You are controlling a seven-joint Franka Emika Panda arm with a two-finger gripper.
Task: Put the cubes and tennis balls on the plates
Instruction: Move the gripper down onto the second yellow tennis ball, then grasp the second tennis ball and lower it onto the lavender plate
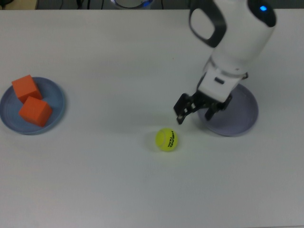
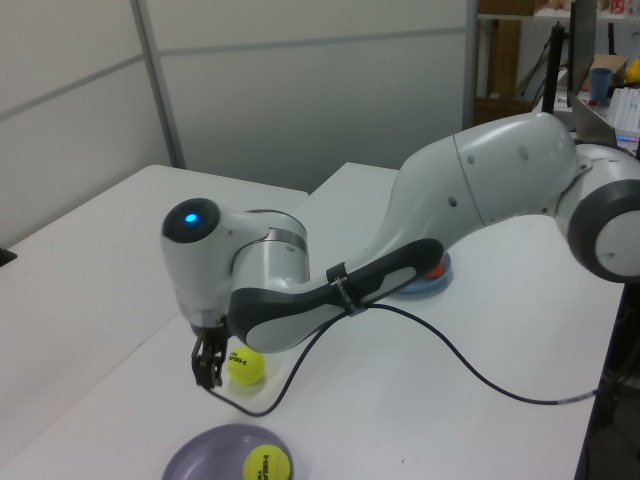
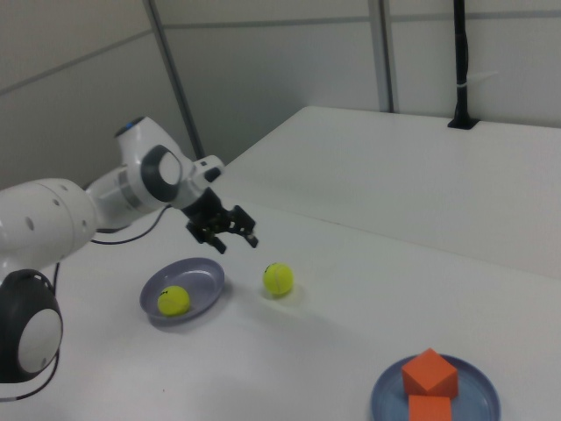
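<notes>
Two orange cubes point(image 1: 24, 88) point(image 1: 35, 111) lie on the light blue plate point(image 1: 56, 99) at the top view's left. One tennis ball point(image 3: 173, 300) rests in the lavender plate point(image 3: 205, 274); in the top view my arm hides this ball. The other tennis ball point(image 1: 166, 139) sits on the bare table between the plates. My gripper point(image 1: 194, 114) hangs open and empty over the lavender plate's point(image 1: 243, 118) left rim, a little up and right of the loose ball in the top view. In the left view the gripper point(image 2: 208, 368) is just beside that ball point(image 2: 245, 365).
The white table point(image 1: 118, 52) stretches wide around both plates. A black cable point(image 2: 470, 375) trails from my arm across the table in the left view. A second white table point(image 3: 421, 167) stands behind in the right view.
</notes>
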